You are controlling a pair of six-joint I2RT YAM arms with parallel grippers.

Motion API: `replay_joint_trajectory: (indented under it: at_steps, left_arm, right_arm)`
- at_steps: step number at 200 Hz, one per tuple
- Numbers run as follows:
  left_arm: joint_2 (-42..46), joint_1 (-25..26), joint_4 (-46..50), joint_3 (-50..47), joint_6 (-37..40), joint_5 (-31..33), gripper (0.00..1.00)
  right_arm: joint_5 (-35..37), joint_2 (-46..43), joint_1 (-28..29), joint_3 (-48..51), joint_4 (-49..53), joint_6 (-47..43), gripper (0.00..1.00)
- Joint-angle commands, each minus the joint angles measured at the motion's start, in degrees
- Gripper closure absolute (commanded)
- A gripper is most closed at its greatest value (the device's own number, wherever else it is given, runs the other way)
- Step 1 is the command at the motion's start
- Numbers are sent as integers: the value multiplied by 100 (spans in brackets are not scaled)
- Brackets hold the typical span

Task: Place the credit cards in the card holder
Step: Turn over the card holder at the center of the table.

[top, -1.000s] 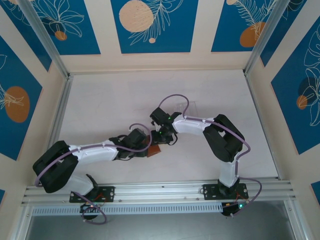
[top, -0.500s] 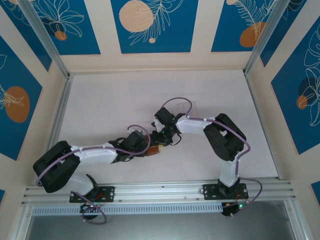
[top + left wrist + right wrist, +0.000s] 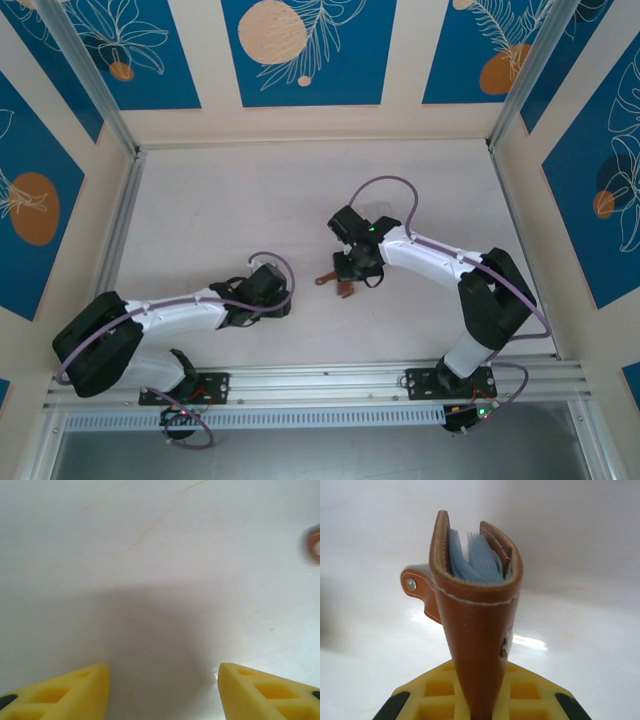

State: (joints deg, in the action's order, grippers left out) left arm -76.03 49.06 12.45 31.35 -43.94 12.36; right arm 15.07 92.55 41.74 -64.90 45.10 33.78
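A: Nearest the bases first. The left gripper (image 3: 162,680) has its 2 yellow fingers (image 3: 65,692) spread wide with nothing between them, just bare table (image 3: 150,555) below.

B: Empty and waiting, I'd say. What's the brown blur (image 3: 315,545) at the right edge of its wrist view?

A: Too soft to name. From above, though, the card holder (image 3: 343,288) sits off to that gripper's right and a touch farther out, with a strip of bare table between them.

B: So the right gripper (image 3: 479,697) has it.

A: It does — fingers pinched on the near end of the folded leather, which stands up out of them. The long axis runs straight out from the fingers. The mouth points away from the wrist, with grey-blue sleeves (image 3: 475,560) fanned inside.

B: And the snap tab (image 3: 417,592)?

A: Loose on the left side, unfastened. From above it points toward the left arm.

B: Is the holder touching the table?

A: Can't tell.

B: What does the next move turn on?

A: My read is that the right arm is busy holding, so the left is the 1 free arm. Any card has to line up with that narrow mouth — tilted, it would likely catch the leather lip.
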Motion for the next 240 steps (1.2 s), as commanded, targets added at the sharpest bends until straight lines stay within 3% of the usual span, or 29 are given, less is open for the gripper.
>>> replay_joint_trajectory:
  at_steps: [1,51,101,139,180,240]
  left_arm:
    - [88,-63,510,-68,73,144,40]
    - [234,-102,804,-41,-78,264,39]
    - [637,-211,1068,-171,-157,398,38]
    - [871,-302,1201,-226,-202,398,37]
    - [1299,-436,1484,-321,-228,486,36]
    - [1854,-580,1726,-458,-196,427,36]
  right_arm:
    - [1778,-88,195,-301,1569,234,100]
    - [3511,746,724,-1162,3389,1241,100]
    - [4152,1133,839,-1738,4243,1743,100]
    - [3552,1819,1176,-1811,3428,1214,97]
    - [2732,2487,1499,-2065,2589,818,78]
    - [1081,2062,1396,-1765,1148,10,57]
